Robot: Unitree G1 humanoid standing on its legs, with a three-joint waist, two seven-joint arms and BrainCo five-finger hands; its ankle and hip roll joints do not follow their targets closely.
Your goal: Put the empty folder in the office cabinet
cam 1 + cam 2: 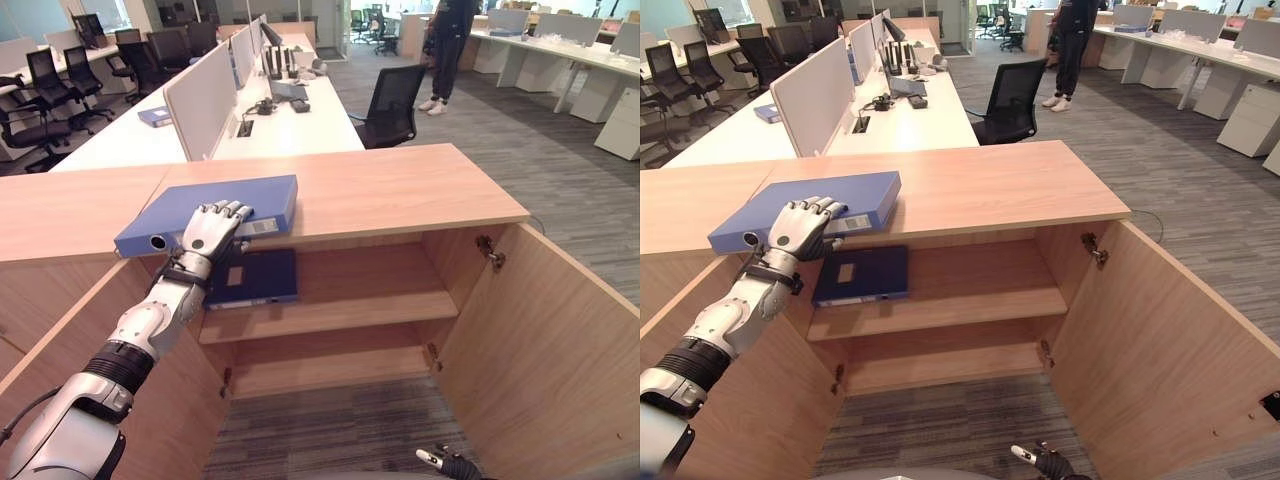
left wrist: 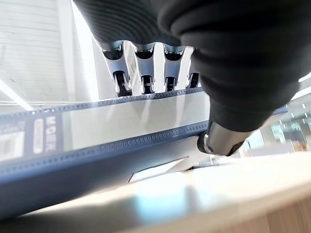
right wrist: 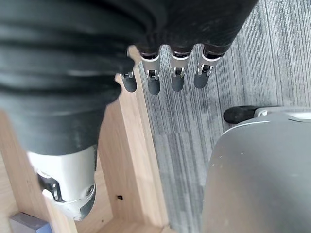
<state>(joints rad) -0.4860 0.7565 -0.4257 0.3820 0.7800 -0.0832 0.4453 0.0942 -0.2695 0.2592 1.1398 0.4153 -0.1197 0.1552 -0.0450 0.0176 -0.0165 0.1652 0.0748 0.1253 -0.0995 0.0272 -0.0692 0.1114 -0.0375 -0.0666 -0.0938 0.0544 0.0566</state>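
Observation:
A light blue folder point(image 1: 210, 205) is tilted on the wooden top of the cabinet point(image 1: 400, 190), its spine side raised over the front edge. My left hand point(image 1: 212, 232) grips that spine: the fingers point(image 2: 146, 82) curl over the folder's point(image 2: 121, 126) top face and the thumb point(image 2: 223, 141) presses from below. On the upper shelf point(image 1: 340, 310) inside the open cabinet lies a darker blue folder point(image 1: 255, 277), directly beneath my hand. My right hand point(image 1: 1040, 462) hangs low by the floor, its fingers point(image 3: 177, 80) relaxed and holding nothing.
The cabinet's right door point(image 1: 545, 350) stands wide open toward me, and the left door point(image 1: 60, 330) is open beside my left arm. Behind the cabinet are desks with a white partition point(image 1: 205, 100) and a black office chair point(image 1: 392, 105). A person point(image 1: 445, 50) stands far back.

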